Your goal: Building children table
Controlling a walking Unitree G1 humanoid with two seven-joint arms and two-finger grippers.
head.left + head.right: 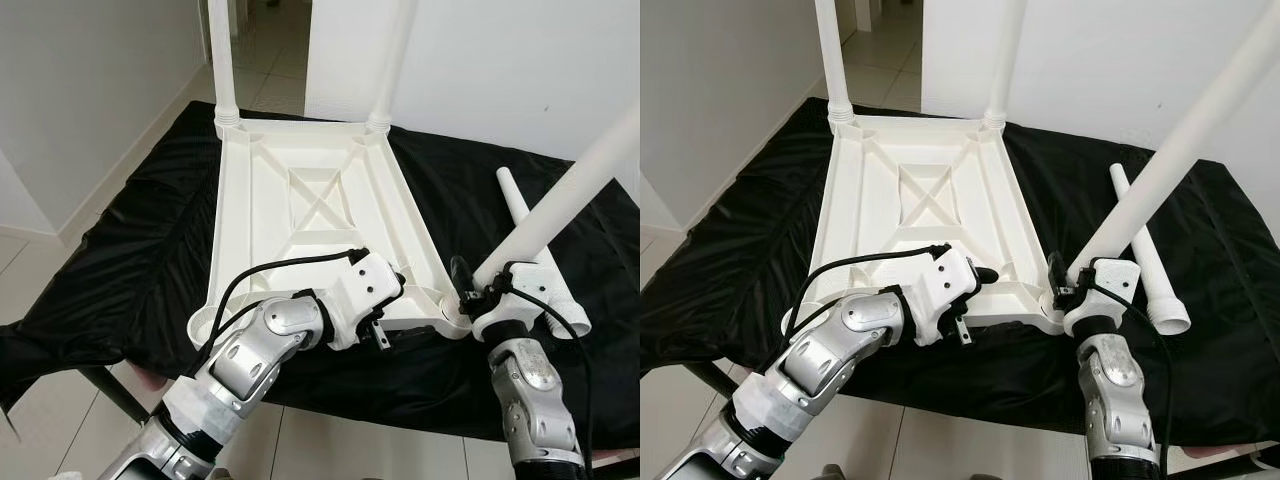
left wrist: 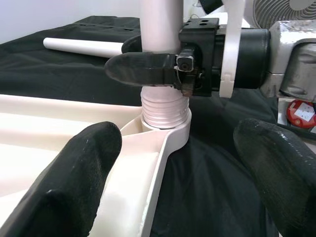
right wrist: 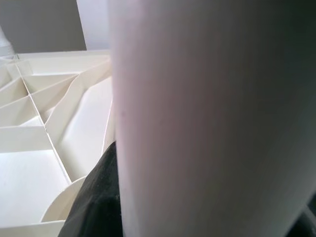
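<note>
Four legs point(image 1: 1160, 175), one tabletop point(image 1: 920, 215).

no words, brand names or numbers can be read anywhere here. the one sign-like mark is a round red sticker point(image 2: 301, 112) on a thing in the background, below the right arm, in the left wrist view; it carries small white marks, too blurred to make out.
</note>
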